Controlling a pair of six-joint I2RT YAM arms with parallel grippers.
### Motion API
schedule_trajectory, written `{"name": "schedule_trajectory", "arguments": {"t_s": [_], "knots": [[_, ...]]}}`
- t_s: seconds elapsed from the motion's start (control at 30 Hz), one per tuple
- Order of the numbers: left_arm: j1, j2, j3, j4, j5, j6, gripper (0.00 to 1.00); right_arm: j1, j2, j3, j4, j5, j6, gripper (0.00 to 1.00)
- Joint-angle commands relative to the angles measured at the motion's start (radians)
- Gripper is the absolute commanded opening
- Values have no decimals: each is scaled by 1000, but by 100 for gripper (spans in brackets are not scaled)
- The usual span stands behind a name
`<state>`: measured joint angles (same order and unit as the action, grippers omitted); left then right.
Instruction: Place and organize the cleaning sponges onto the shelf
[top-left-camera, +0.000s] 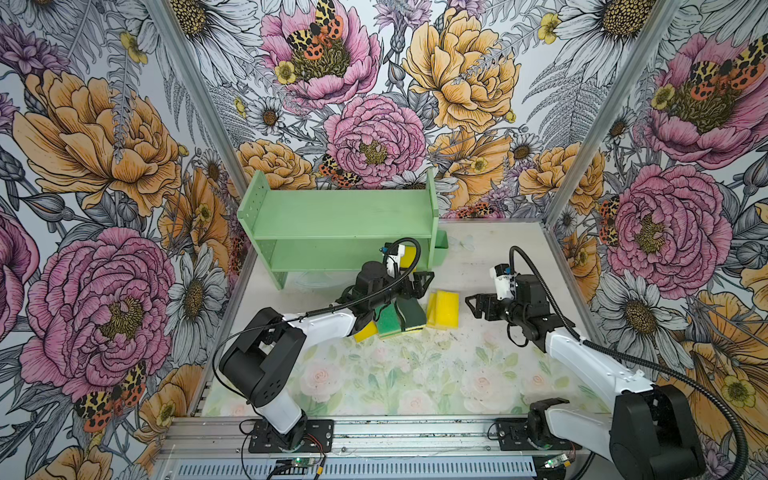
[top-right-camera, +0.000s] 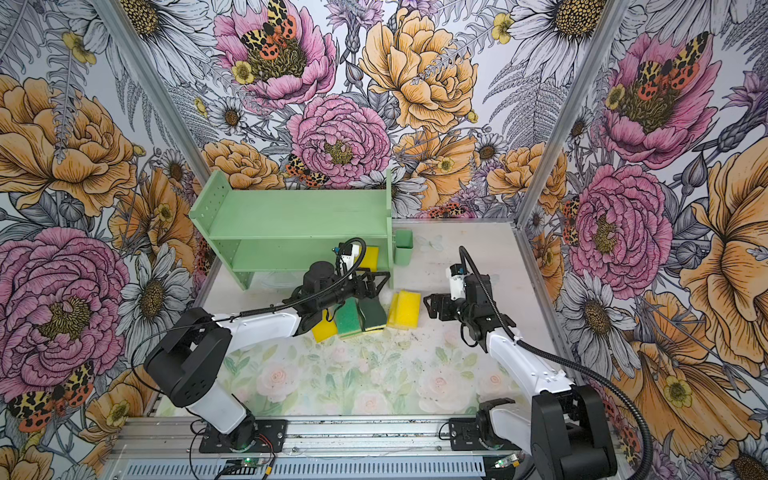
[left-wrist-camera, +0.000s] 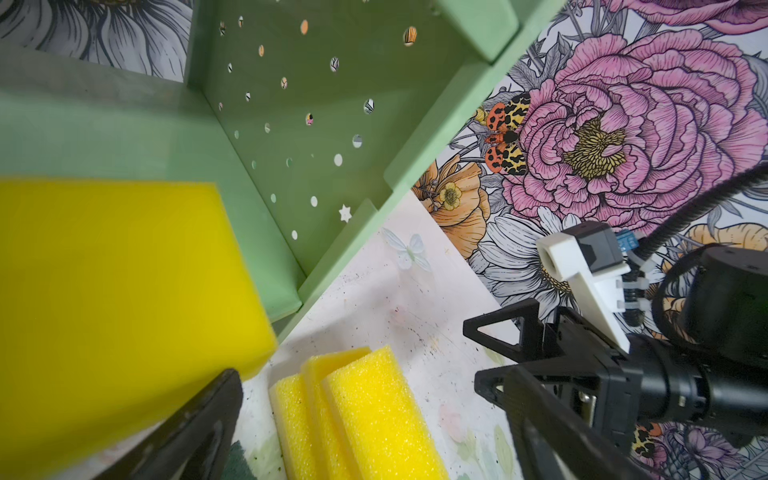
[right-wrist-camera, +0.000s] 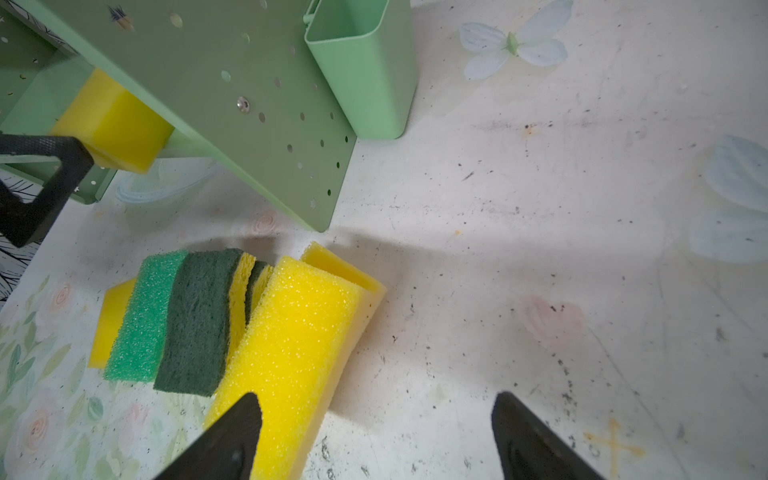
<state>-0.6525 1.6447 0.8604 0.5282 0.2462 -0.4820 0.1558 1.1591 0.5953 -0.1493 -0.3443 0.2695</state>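
Reading both top views as a clock face over the table (top-left-camera: 415, 374), I have the shelf (top-left-camera: 340, 216) at about 11 o'clock against the back wall, with its small green cup (top-left-camera: 440, 249) hung on the 3 o'clock side panel. One plain yellow sponge (top-left-camera: 409, 253) lies on the lower tier at the 3 o'clock end, and my right wrist view shows it overhanging the tier's front edge. My left gripper (top-left-camera: 420, 279) sits at that sponge's 6 o'clock with its jaws spread wide. One of its fingers (right-wrist-camera: 62, 146) is just beside the sponge, though I can't tell if it touches. The other sponges lean together in a row on the table at the shelf's 5 o'clock. From 9 to 3 o'clock these are a yellow block (top-left-camera: 365, 332) partly under the left arm, a bright-green-topped sponge (top-left-camera: 388, 322), a dark-green-topped sponge (top-left-camera: 411, 311) with a second dark-green one (right-wrist-camera: 258, 278) tucked behind it, then the on-edge yellow sponges (top-left-camera: 446, 309), pressed together so I can't count them. My right gripper (top-left-camera: 471, 306) hangs at the row's 3 o'clock, close to those yellow sponges, its jaws apart and nothing between them.
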Motion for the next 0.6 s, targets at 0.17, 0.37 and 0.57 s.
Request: {"name": "schedule_trajectory", "arguments": {"t_s": [0.17,0.37,0.57], "knots": [[-12,35,29,46,-43,31,99,-5,4,5,10,0,-8,89],[-10,43,32,55,-54,35,99,-5,1,3,10,0,-8,89],[-8,49,40,56,-60,37,99,-5,-2,2,10,1,-7,89]]}}
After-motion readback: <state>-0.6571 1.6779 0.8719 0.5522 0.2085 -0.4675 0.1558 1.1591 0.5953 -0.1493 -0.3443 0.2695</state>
